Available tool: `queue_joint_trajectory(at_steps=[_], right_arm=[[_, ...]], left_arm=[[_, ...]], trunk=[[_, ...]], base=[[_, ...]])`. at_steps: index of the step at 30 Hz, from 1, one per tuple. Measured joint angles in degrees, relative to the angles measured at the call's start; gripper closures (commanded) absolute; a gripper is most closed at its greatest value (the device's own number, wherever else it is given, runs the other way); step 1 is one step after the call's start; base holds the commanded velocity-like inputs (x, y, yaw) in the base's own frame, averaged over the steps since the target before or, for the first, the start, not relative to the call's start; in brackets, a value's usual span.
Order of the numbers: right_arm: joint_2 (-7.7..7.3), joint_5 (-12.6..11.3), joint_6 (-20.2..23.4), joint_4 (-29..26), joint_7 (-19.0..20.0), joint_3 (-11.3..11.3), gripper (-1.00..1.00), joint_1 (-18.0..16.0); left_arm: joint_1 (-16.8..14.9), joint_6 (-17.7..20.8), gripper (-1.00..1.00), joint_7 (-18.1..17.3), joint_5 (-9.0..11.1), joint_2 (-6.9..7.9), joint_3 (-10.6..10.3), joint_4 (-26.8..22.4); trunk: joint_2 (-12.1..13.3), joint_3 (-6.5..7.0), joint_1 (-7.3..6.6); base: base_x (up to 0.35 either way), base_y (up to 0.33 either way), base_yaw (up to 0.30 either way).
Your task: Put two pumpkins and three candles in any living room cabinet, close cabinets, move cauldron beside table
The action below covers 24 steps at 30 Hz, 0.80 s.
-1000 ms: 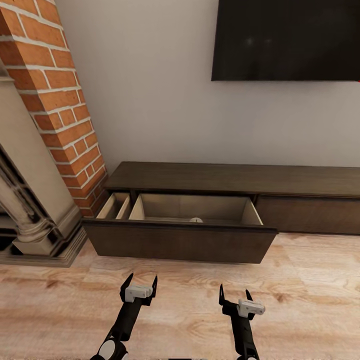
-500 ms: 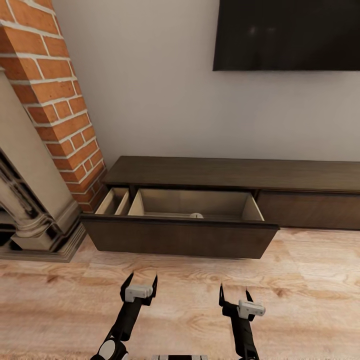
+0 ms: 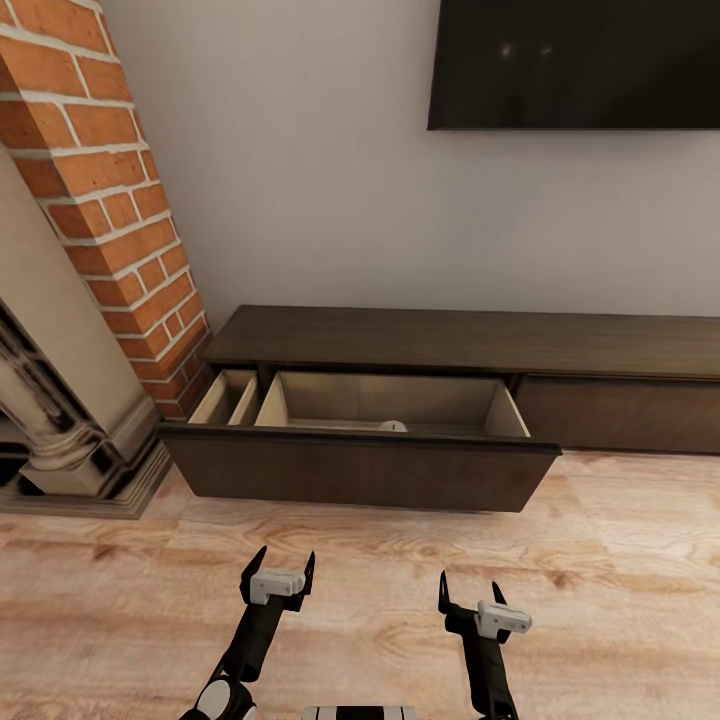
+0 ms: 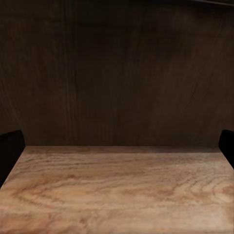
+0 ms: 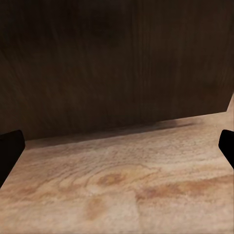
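Head view — cabinet [image 3: 360,475] drawer open ahead of left tool [image 3: 281,572] and right tool [image 3: 468,596], both spread, empty

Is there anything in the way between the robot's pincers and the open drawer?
Nothing visible. Bare floor lies between the open left pincer, the open right pincer and the drawer front. A small pale thing peeks over that front inside.
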Motion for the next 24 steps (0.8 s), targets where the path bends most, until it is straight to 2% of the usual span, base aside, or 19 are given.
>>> queue_joint_trajectory(at_steps=[24], right_arm=[[0.08, 0.02, 0.26, 2.9, 0.05, 0.0, -1.0, -0.08]], left_arm=[[0.0, 0.24, -1.0, -0.06, 0.0, -0.07, 0.09, 0.21]], trunk=[[0.0, 0.0, 0.0]], base=[[0.0, 0.0, 0.0]])
